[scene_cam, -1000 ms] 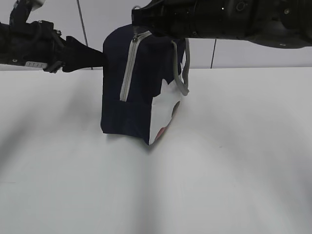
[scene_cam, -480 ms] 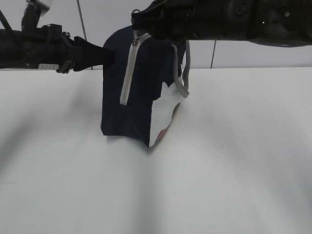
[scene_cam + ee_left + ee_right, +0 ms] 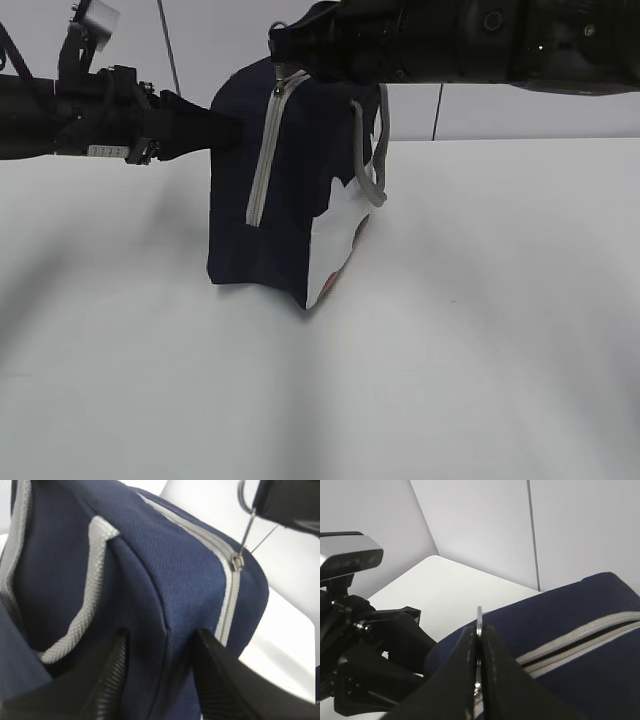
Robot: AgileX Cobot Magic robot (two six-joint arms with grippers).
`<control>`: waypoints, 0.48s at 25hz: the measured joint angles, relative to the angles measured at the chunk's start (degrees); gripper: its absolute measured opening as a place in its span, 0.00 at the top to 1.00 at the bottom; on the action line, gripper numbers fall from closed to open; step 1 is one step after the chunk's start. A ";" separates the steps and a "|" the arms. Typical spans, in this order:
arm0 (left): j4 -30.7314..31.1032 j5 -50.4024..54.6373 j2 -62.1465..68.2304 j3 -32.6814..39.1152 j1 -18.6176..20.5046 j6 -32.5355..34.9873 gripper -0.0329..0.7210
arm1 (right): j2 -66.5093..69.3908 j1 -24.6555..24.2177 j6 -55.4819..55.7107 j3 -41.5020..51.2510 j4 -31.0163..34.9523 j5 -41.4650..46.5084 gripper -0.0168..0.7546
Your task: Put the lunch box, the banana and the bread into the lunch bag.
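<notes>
Standing upright on the plain white table is the navy-blue fabric lunch bag, with a white side panel at its lower right corner, a grey zipper running up its near face and over the top, and grey strap handles hanging on its right side. Against the bag's upper left edge sits the left gripper, a black two-fingered tool reaching in level from the left; in the left wrist view its ribbed black fingers straddle a ridge of the bag's blue cloth just below one grey strap handle, and both fingers are closing around the fabric, not yet pinching it. Above the bag's top, the right gripper comes across from the right; in the right wrist view its two dark fingertips are pressed together on the thin metal ring pull of the zipper, so this gripper clamps the pull. In the left wrist view the slider sits at the top corner of the bag, with the ring pull drawn upward from it. The zipper teeth along the bag's front look closed, but the zipper's two sides are apart along the top. A small reddish patch shows beside the white panel, too small to identify.
</notes>
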 joint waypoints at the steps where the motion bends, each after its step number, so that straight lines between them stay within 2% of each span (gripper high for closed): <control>1: 0.50 0.06 0.00 0.00 0.00 -0.21 0.54 | 0.00 0.00 0.00 0.00 0.00 0.00 1.00; 4: 0.84 0.06 0.00 0.00 0.00 -0.30 0.57 | 0.00 0.00 0.10 0.00 -0.04 0.00 1.00; 12: 0.79 -0.04 0.00 0.00 0.00 -0.37 0.72 | 0.00 0.00 0.57 0.00 -0.04 0.00 1.00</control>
